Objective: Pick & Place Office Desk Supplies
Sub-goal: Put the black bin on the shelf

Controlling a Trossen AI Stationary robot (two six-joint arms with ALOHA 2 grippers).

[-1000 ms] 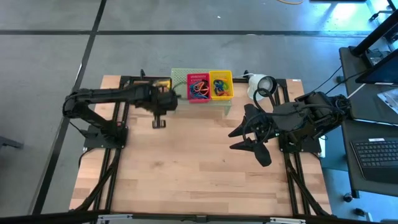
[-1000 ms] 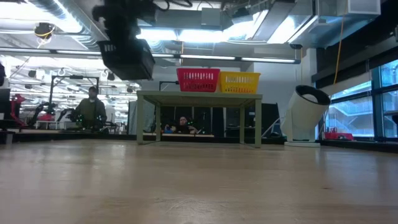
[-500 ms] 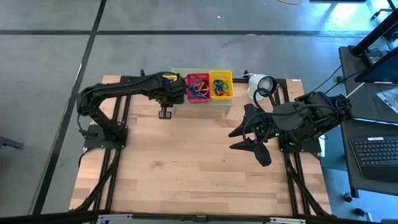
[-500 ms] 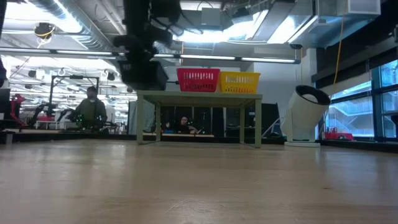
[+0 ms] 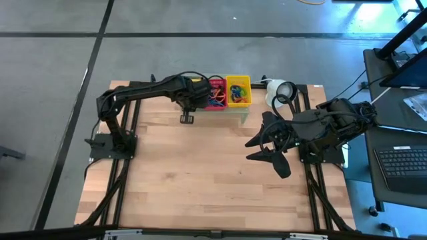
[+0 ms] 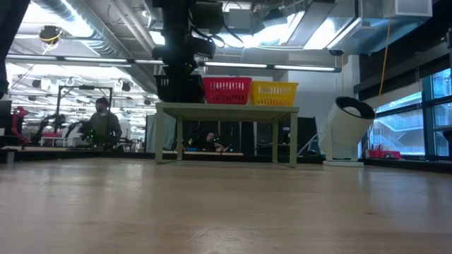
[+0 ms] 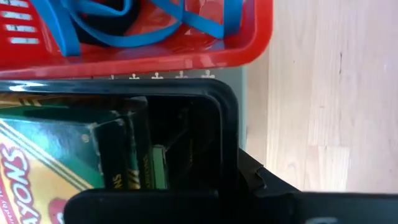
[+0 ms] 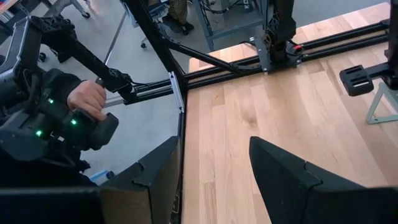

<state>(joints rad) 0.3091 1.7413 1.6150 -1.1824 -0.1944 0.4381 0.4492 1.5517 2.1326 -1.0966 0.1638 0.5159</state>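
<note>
The left pincer (image 5: 187,118) hangs over the near edge of the pale green mesh stand (image 5: 241,113), just beside the red basket (image 5: 215,93) — and the left wrist view shows a yellow-and-green crayon box (image 7: 59,171) lying right at its dark fingers, with the basket's blue rubber-band loops (image 7: 186,22) just beyond. The jaws are together, and the frames do not settle whether they clamp the box or merely lie over it. The yellow basket (image 5: 237,91) sits on the red one's far side from this arm, so the left arm is clearly the nearer 1. The right pincer (image 5: 267,151) waits well apart over the desk (image 5: 200,180), jaws spread on nothing.
</note>
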